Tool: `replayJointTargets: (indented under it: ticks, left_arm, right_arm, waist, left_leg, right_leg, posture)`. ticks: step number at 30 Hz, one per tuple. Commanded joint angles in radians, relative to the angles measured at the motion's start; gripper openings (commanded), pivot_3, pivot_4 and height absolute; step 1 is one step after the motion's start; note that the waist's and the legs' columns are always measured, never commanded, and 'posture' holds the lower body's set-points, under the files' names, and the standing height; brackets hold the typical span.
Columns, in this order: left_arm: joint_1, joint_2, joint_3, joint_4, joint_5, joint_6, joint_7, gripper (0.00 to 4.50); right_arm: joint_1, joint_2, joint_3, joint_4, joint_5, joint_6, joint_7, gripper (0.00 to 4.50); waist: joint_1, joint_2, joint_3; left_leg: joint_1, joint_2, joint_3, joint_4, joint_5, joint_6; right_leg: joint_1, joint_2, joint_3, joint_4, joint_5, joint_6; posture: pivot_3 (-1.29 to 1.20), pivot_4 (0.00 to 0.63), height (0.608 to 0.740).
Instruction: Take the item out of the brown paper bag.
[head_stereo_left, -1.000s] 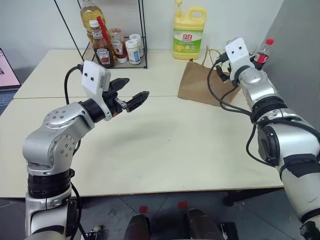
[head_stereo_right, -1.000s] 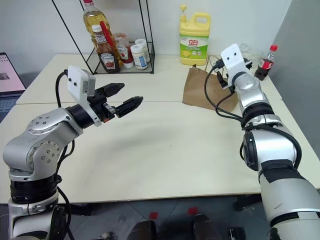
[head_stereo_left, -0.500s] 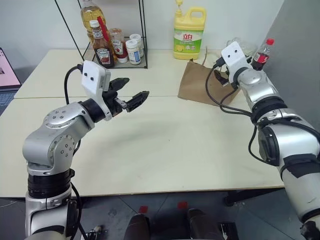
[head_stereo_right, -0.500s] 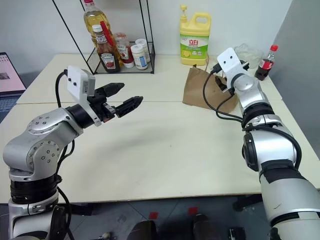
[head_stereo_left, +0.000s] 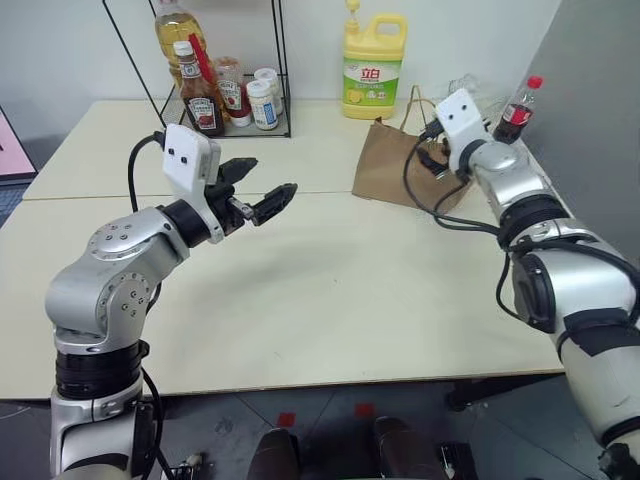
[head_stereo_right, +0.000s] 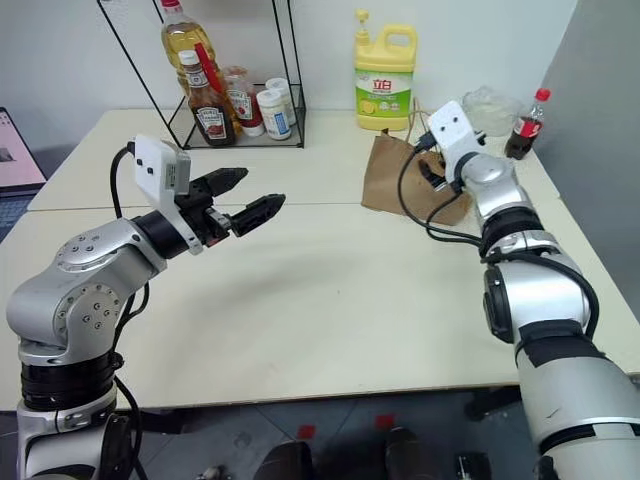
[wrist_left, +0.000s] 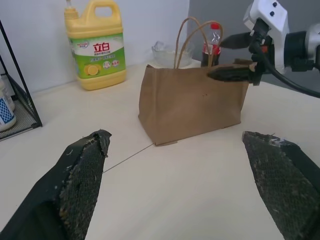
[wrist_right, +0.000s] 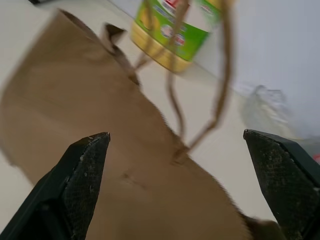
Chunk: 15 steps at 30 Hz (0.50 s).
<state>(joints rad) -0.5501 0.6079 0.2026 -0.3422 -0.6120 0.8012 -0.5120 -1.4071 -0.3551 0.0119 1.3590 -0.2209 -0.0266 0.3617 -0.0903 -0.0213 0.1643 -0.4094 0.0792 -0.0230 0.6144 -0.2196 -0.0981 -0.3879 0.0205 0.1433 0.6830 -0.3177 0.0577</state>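
We are looking at the brown paper bag (wrist_left: 192, 105), which is standing upright on the desk (head_stereo_left: 330, 290) at about 1 o'clock, just in front of the yellow detergent jug (head_stereo_left: 374, 60), and the item is hiding from us, so we cannot tell whether it is lying inside. Our right gripper (wrist_left: 234, 57) is hovering at the top edge of the bag with its fingers spread wide and holding nothing. Our left gripper (head_stereo_left: 262, 186) is waiting over the desk at about 10 o'clock, well apart from the bag, also spread wide and carrying nothing.
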Motion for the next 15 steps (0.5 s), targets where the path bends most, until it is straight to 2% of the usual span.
replayJointTargets:
  ticks: [1,4,10,15]
  left_arm:
    - [-0.025,0.004,0.013,-0.015,-0.002,-0.019,0.003,4.5]
    - [-0.011,0.008,0.025,-0.034,-0.01,-0.008,0.008,4.5]
    - [0.0,0.008,0.028,-0.046,-0.015,-0.003,0.019,4.5]
    - [-0.009,0.01,0.026,-0.034,-0.016,-0.009,0.022,4.5]
  right_arm:
    - [-0.048,-0.004,-0.024,-0.021,0.012,-0.006,-0.076,4.49]
    - [-0.054,-0.009,-0.042,-0.015,0.023,-0.008,-0.155,4.49]
    - [-0.056,0.0,-0.075,-0.01,0.036,-0.015,-0.184,4.49]
    - [-0.061,0.011,-0.093,-0.009,0.036,-0.033,-0.184,2.87]
  waist:
    - [0.0,0.0,0.0]
    - [0.004,0.0,0.0]
    - [0.002,0.0,0.0]
    - [0.001,0.0,0.0]
  left_leg:
    - [0.0,0.0,0.0,0.0,0.0,0.0]
    - [0.0,-0.001,0.0,0.0,0.0,0.0]
    - [-0.001,-0.001,0.0,0.001,0.0,0.0]
    - [-0.001,-0.001,0.0,0.001,0.0,0.0]
  right_leg:
    - [0.0,0.0,0.0,0.0,0.0,0.0]
    - [0.0,-0.001,-0.001,0.0,0.0,0.0]
    - [0.0,-0.002,-0.001,0.0,0.0,0.0]
    - [0.0,-0.002,-0.001,0.0,0.0,0.0]
  posture:
    - [0.0,0.15,0.74]
    - [0.0,0.15,0.74]
    - [0.0,0.15,0.74]
    - [0.0,0.15,0.74]
